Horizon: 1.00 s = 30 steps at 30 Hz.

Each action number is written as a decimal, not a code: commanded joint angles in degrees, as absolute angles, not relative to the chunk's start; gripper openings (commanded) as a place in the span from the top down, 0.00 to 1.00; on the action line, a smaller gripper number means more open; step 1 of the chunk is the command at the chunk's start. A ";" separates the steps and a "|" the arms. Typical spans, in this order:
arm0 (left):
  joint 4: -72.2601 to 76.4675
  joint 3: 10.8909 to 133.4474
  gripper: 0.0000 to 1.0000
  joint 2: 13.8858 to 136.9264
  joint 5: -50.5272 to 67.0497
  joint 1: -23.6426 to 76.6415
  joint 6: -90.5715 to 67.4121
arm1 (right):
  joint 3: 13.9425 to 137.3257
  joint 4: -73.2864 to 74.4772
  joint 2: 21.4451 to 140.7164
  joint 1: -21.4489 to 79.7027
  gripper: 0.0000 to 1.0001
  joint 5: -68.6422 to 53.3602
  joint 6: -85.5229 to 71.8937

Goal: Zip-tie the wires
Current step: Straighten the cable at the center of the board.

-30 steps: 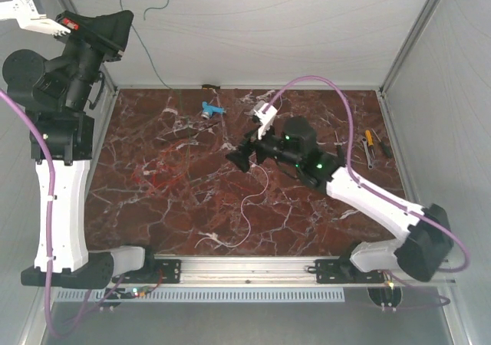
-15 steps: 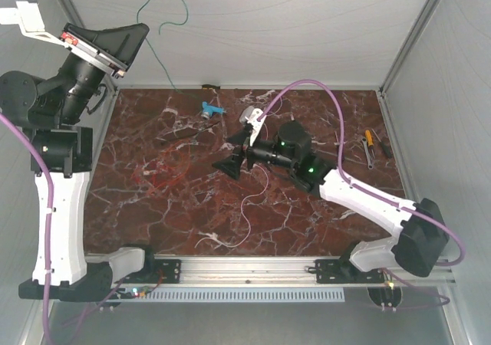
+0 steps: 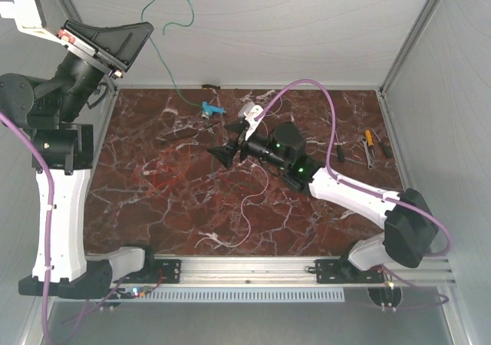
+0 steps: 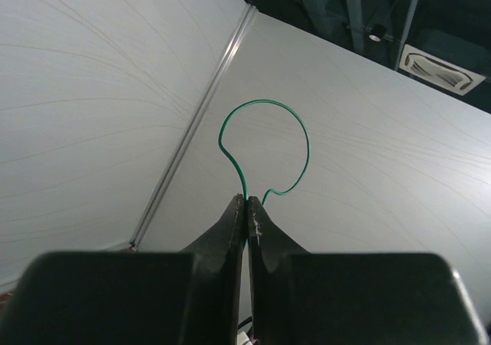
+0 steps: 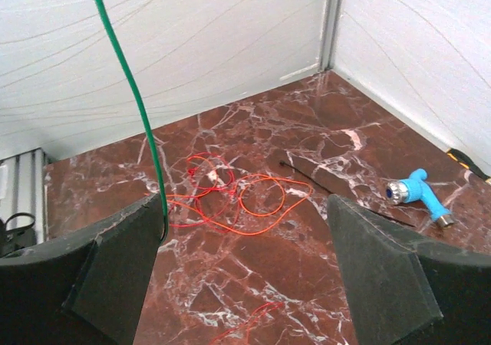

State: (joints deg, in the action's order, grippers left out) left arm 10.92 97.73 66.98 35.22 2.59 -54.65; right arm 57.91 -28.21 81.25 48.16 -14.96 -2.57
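Top view: my left hand (image 3: pixel 144 29), up at 10 o'clock, pinches a green wire (image 3: pixel 189 8). My right hand (image 3: pixel 221 153) is spread over the bench (image 3: pixel 153 215), with the red wires (image 3: pixel 157 169) at its 9 o'clock.

Left wrist: the fingers (image 4: pixel 234 218) are pressed together on the green wire (image 4: pixel 265 103).

Right wrist: the red wires (image 5: pixel 230 195) lie at 12 o'clock.

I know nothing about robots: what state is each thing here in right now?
Left end effector: shut, held high.
Green wire: pinched in those shut fingers, looping upward.
Right end effector: open, holding nothing.
Red wires: loose tangle on the table.
White wire: lying loose.
Blue tool: lying flat.
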 commanded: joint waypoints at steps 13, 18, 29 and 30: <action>14.36 102.49 1.00 68.08 36.66 3.04 -56.69 | 60.09 -32.97 92.80 53.86 0.52 -7.44 -2.19; 13.95 103.61 1.00 68.33 36.57 3.05 -56.42 | 59.22 -35.85 92.90 53.51 0.55 -7.42 -3.09; 14.46 102.92 1.00 68.85 36.37 3.08 -56.60 | 51.99 -46.92 87.73 51.79 0.42 -16.79 -9.09; 14.54 102.92 1.00 68.89 36.34 3.08 -56.68 | 51.95 -46.26 87.27 51.73 0.42 -16.84 -8.82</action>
State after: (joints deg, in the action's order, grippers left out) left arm 12.64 101.97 68.73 35.81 2.81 -56.49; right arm 52.25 -40.21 90.67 52.40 -13.54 -6.98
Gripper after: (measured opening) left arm 0.006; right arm 0.577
